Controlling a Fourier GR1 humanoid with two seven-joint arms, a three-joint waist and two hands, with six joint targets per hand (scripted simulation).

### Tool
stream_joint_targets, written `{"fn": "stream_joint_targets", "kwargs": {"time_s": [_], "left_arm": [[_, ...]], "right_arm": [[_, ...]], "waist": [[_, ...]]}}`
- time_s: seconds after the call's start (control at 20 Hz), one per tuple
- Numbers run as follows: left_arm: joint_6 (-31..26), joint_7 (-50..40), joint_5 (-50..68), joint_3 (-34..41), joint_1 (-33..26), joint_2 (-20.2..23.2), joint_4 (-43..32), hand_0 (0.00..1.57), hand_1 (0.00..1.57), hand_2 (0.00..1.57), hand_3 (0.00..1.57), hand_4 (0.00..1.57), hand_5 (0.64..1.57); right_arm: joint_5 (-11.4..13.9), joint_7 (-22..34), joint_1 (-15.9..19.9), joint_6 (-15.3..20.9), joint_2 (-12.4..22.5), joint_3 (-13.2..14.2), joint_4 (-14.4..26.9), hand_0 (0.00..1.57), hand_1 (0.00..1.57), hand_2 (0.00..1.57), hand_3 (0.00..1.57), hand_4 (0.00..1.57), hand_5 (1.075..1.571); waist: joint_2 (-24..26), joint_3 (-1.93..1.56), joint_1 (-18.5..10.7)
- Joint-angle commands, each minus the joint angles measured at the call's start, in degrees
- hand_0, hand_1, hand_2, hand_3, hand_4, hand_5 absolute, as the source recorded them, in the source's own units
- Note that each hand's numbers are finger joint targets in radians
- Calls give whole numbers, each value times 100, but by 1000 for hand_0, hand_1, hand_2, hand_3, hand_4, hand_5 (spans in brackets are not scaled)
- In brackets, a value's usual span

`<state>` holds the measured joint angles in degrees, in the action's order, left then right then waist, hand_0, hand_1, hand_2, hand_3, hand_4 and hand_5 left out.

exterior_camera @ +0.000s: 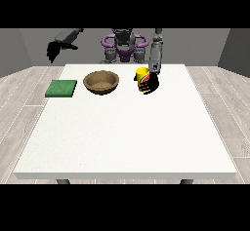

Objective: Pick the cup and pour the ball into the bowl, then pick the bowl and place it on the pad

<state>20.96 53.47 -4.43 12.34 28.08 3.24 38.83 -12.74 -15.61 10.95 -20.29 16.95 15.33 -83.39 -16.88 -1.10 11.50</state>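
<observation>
The hand at the view's left (pixel 52 49) hangs idle off the bench (pixel 127 137), fingers relaxed. Green pad (pixel 61 88) at nine o'clock of the bowl (pixel 101 82). At three o'clock, the other hand (pixel 149 84) wraps the yellow cup (pixel 141 73), ready for pouring.

Three things in a row across the far part of the table (pixel 122 137): pad (pixel 61 88) at the view's left edge, bowl (pixel 101 82) right of it and apart, cup (pixel 142 78) further right, near the middle line. Hand at the view's right (pixel 149 85) sits against the cup's right and near side, touching it, fingers round the cup. Hand at the view's left (pixel 52 51) hangs off the table, behind and left of the pad, well apart from everything.
</observation>
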Motion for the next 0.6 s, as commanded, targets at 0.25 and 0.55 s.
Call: {"fn": "stream_joint_targets", "kwargs": {"time_s": [0.25,0.55], "left_arm": [[364,-1526,-823,-631,277,404,-184,1341,1341,1571,1571,1532,1304],[486,-2867,-1789,-938,935,1884,-439,1450,1450,1571,1571,1571,1291]], "right_arm": [[131,255,-290,110,5,103,746,0,0,0,0,0,1570],[-162,635,-235,-112,168,202,896,0,0,0,0,0,1569]], "waist": [[1156,100,-411],[1648,93,-413]]}}
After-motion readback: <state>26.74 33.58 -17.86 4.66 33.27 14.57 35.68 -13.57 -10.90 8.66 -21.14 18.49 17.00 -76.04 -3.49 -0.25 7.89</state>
